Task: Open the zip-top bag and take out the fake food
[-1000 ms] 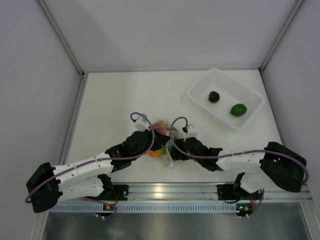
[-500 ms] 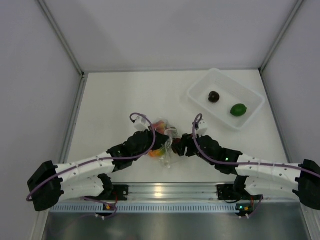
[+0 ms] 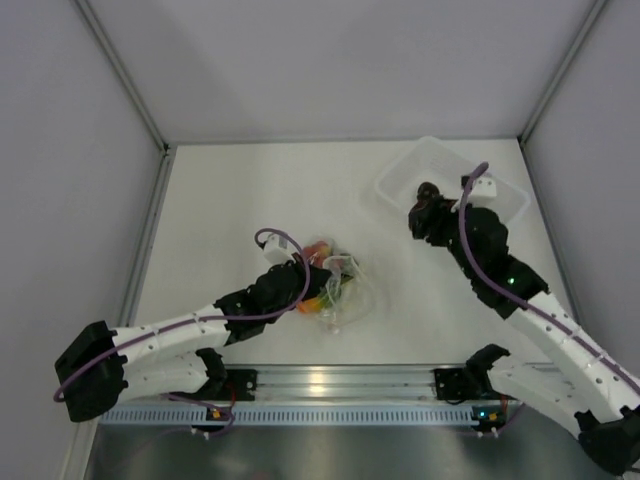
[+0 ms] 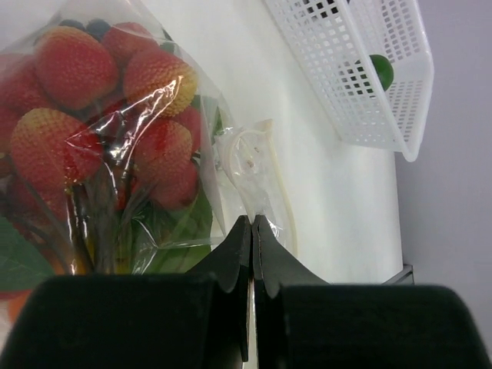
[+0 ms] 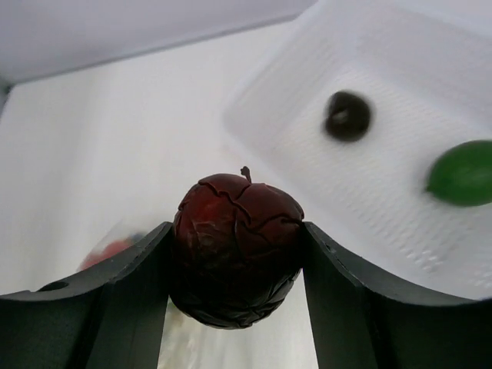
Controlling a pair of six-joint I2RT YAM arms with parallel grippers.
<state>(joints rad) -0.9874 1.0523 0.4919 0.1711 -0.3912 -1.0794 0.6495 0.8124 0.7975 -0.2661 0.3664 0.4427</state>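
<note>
My left gripper point(image 4: 251, 231) has its jaws pressed together, pinching a fold of the small clear crinkly zip-top bag point(image 4: 165, 92) at its edge, just beside the pale zip strip point(image 4: 257, 165). Through the film in the left wrist view I see the fake food point(image 4: 150, 73) inside. There is a cluster of red bumpy plastic berries point(image 4: 73, 65) with yellowish patches, and green plastic leaves point(image 4: 188, 223) low down beside the jaw tips. From above, the bag lies crumpled on the white table point(image 3: 230, 190) in front of the left arm, with that gripper at its left side. My right gripper point(image 5: 237, 231) has its jaws apart but clamped on a dark maroon round plastic fruit point(image 5: 237, 261) with a cracked skin and a short stem. Both black fingers point(image 5: 123, 284) touch the fruit's sides and hold it up off the table. The right arm reaches away to the right, well apart from the bag. Its gripper hangs at the near-left edge of the rigid translucent rectangular tub point(image 3: 425, 160). In the tub lie a small dark round piece point(image 5: 347, 115) and a green round piece point(image 5: 463, 173), apart from each other.
</note>
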